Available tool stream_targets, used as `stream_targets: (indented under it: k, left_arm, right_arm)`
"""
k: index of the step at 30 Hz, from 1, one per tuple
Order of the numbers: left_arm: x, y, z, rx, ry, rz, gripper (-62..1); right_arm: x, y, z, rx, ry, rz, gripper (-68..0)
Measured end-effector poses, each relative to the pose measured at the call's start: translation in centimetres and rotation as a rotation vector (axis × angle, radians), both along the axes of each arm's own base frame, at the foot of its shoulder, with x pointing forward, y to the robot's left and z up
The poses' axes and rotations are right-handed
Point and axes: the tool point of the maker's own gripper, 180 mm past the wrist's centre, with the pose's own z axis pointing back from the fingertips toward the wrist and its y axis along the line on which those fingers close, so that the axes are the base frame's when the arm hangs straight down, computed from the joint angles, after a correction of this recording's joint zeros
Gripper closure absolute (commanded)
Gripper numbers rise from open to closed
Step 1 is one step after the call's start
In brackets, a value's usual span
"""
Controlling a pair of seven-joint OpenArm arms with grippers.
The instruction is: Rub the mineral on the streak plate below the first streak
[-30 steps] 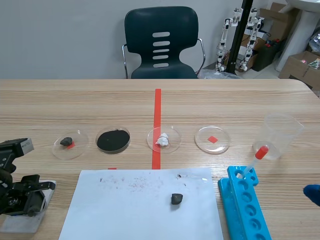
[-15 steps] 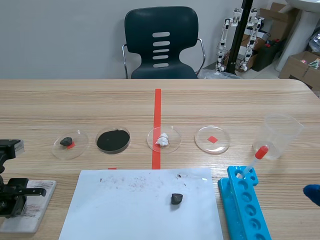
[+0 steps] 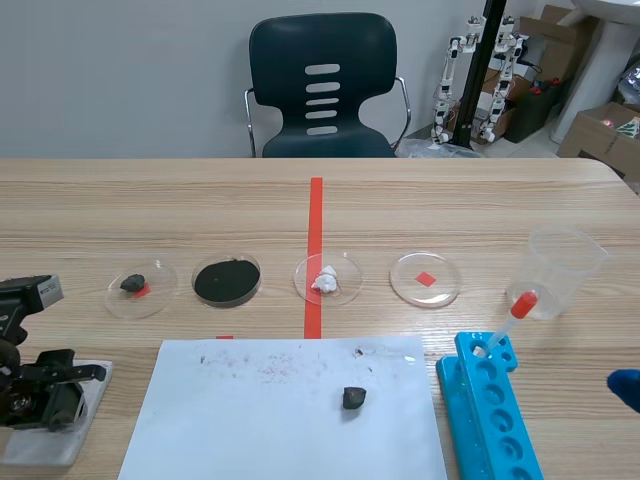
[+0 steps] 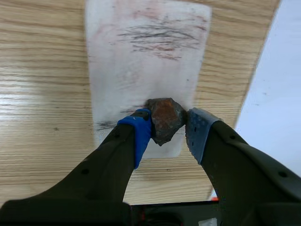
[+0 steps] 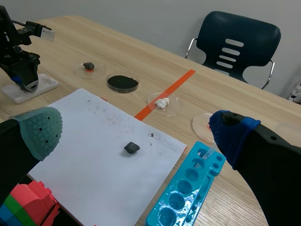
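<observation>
Rust-brown and dark, pinching mineral [image 4: 163,120] tight between pads of left gripper [image 4: 165,129], pressing it onto near end of white streak plate [image 4: 146,61], well below first streak [image 4: 157,40] of dark scribbles at far end. Looks like rubbing step under way, dark marks also beside blue pad; next calls for firm downward push and sideways drag across bare plate, staying off its edge. Keeping right gripper [image 5: 135,132] spread wide, holding nothing, near paper sheet [image 5: 94,155].

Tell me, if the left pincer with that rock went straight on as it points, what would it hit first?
The white streak plate: the rock in the left pincer seems to touch it, though depth is unclear.
</observation>
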Motion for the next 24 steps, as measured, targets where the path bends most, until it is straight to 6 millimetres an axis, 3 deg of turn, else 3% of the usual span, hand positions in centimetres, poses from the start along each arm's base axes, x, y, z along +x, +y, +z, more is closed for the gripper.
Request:
stream_targets:
  k: [5,16,24]
  left_arm:
    - [-0.2,0.7,-0.2,0.05,0.012,-0.013,-10.2]
    - [-0.9,4.7,0.0,0.298,0.057,-0.003,-10.2]
    - [-0.6,4.7,0.2,0.312,0.002,-0.017,-10.2]
  right_arm:
    - [0.0,0.0,0.0,0.0,0.0,0.0,-67.9]
    - [0.0,0.0,0.0,0.0,0.0,0.0,-67.9]
    - [0.0,0.0,0.0,0.0,0.0,0.0,-67.9]
